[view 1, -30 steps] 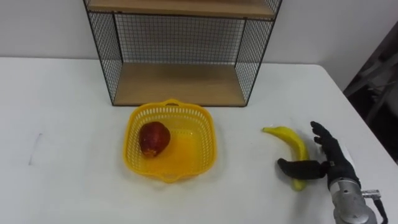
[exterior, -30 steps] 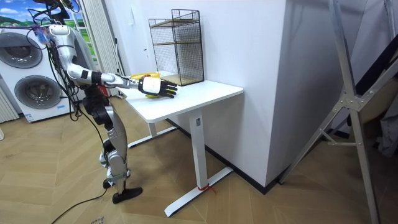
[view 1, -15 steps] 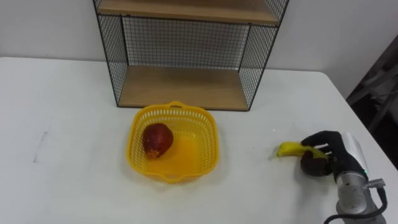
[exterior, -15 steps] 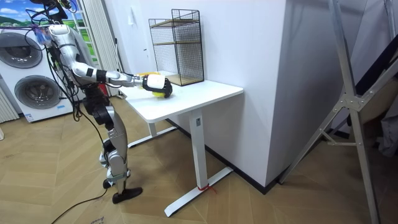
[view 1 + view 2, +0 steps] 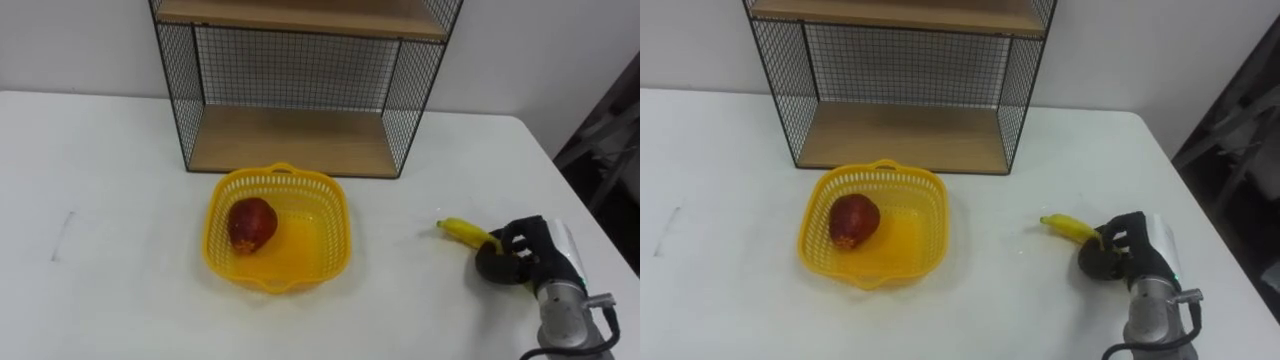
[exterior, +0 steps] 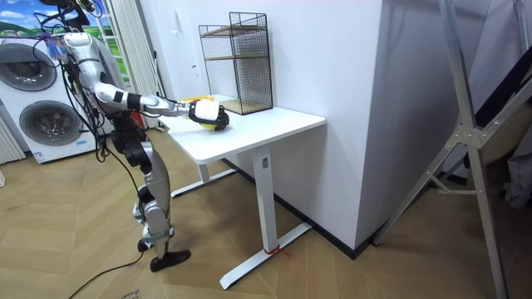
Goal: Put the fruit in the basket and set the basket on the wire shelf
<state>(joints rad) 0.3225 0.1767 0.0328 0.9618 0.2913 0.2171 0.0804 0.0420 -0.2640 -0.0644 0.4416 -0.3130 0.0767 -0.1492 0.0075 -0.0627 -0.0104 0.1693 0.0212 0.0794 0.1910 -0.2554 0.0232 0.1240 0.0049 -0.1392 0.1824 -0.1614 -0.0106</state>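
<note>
A yellow basket (image 5: 330, 192) (image 5: 933, 190) sits on the white table in front of the wire shelf (image 5: 300, 140) (image 5: 902, 135), with a red apple (image 5: 251, 223) (image 5: 852, 220) in its left half. To the right, near the table's right edge, my right hand (image 5: 520, 255) (image 5: 1123, 248) is curled around a yellow banana (image 5: 462, 230) (image 5: 1067, 226), whose free end sticks out to the left. In the room view the same hand (image 6: 208, 114) holds the banana over the table.
The wire shelf has a wooden bottom board and an upper board, open toward me. The white table (image 5: 100, 200) has bare room left of the basket. Its right edge lies close beside my right hand. A washing machine (image 6: 37, 100) stands behind me.
My right hand has gone from stretched flat beside the banana to curled around it. The eye views shifted slightly as the camera moved.
</note>
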